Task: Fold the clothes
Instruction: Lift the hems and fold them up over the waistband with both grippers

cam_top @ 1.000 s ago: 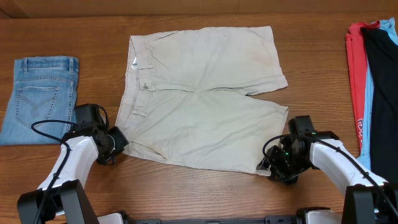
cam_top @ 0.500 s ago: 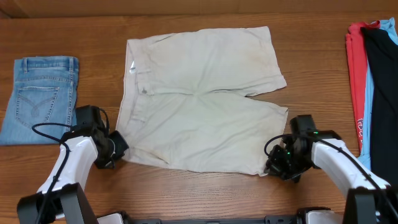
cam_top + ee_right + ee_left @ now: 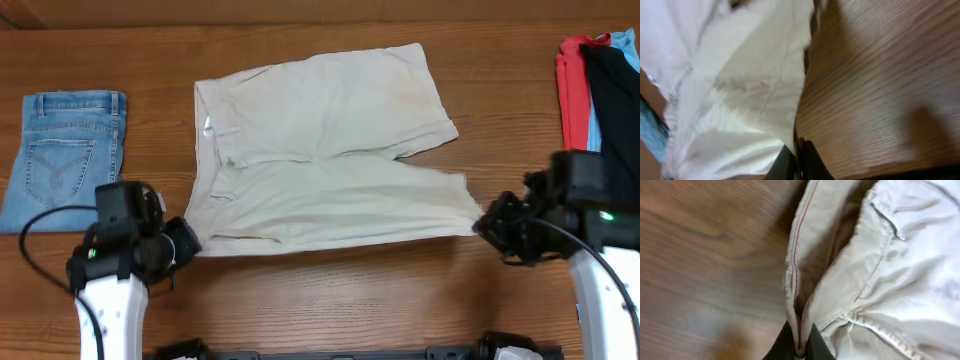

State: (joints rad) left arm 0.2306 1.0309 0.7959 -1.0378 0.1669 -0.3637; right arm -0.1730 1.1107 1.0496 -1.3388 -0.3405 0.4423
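- The large pale beige cotton shorts (image 3: 330, 150) lie across the middle of the brown wooden table (image 3: 350, 300). The waistband is toward the left gripper and the leg hems are toward the right one.
- The left gripper (image 3: 188, 245) is pinched tight on the near waistband corner. In the left wrist view the dark fingertips (image 3: 799, 347) meet on a fold of cloth (image 3: 890, 255), with a red-stitched seam running up from between them.
- The right gripper (image 3: 487, 222) is clamped on the near leg's hem corner. In its wrist view the fingertips (image 3: 799, 165) close on the cream fabric (image 3: 740, 85), which spreads away to their left, with bare wood to their right.
- A second ago the near leg lay loose, sagging toward the front edge. Now its near edge runs in a nearly straight line between the two sets of fingers.
- The right gripper has moved outward and away from the front edge, drawing the hem corner with it.
- The left arm has pulled back, and the waistband has shifted slightly its way.
- The near leg looks raised off the wood, though the overhead view does not settle that.
- Folded light-blue denim jeans (image 3: 62, 155) lie beyond the left fingers, where they were before.
- Red (image 3: 572, 110) and black (image 3: 615, 100) garments lie beyond the right fingers, also unmoved.
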